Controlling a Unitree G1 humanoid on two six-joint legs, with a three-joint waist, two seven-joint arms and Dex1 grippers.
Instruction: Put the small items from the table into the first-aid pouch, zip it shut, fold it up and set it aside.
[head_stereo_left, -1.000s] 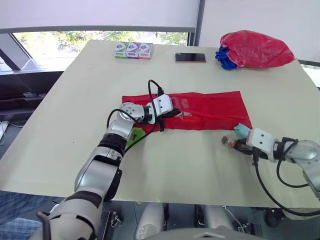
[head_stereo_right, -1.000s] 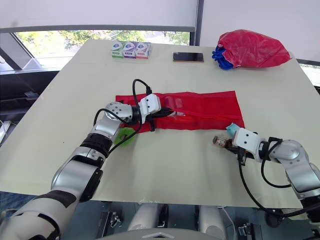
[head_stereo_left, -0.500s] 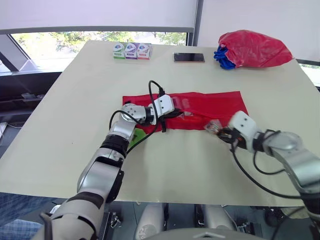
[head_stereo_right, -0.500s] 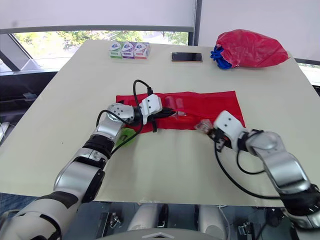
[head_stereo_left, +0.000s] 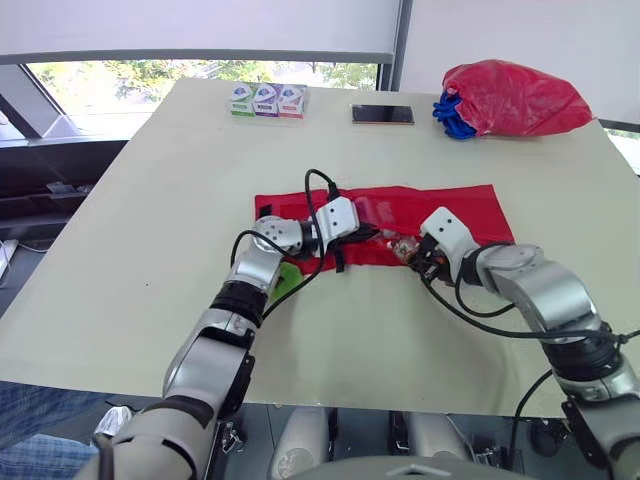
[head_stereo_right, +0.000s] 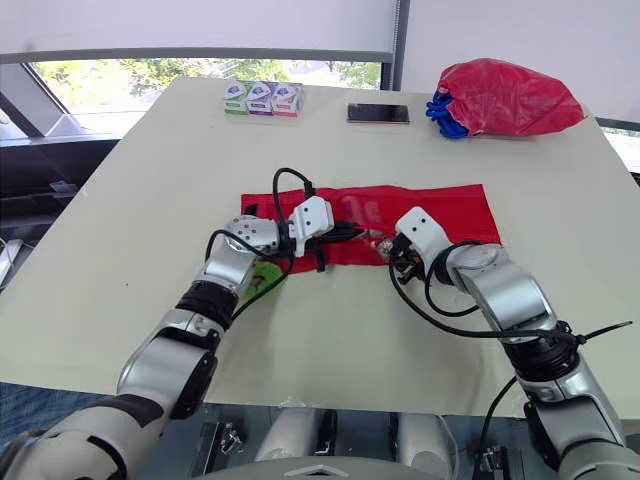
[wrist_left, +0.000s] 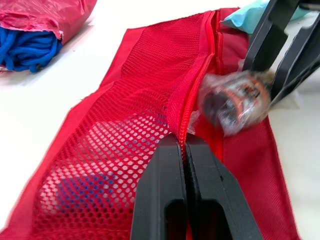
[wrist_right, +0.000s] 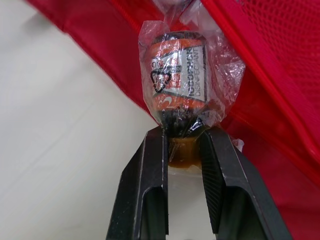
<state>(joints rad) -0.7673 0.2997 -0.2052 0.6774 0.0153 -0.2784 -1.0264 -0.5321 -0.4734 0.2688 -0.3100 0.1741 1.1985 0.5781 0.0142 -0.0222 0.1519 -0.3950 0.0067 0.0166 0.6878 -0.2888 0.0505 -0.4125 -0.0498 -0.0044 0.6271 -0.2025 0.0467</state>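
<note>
Easily fumbled here: gripped by the right jaws at just the neck of the wrapped disinfectant bottle (wrist_right: 175, 82), through slick film, so could twist loose or snag on the zipper lip (wrist_left: 186, 107) of the red mesh pouch (head_stereo_left: 455, 208) lying on the tabletop (head_stereo_left: 150, 200). Barely gaping too, with the left jaws shut flat on that lip. Carried since a second ago from beside the pouch's near right corner to its mouth.

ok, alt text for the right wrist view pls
The right gripper pinches a small disinfectant bottle, sealed in a clear plastic bag, by its end. The bottle lies against the red mesh pouch, with cream table alongside.
</note>
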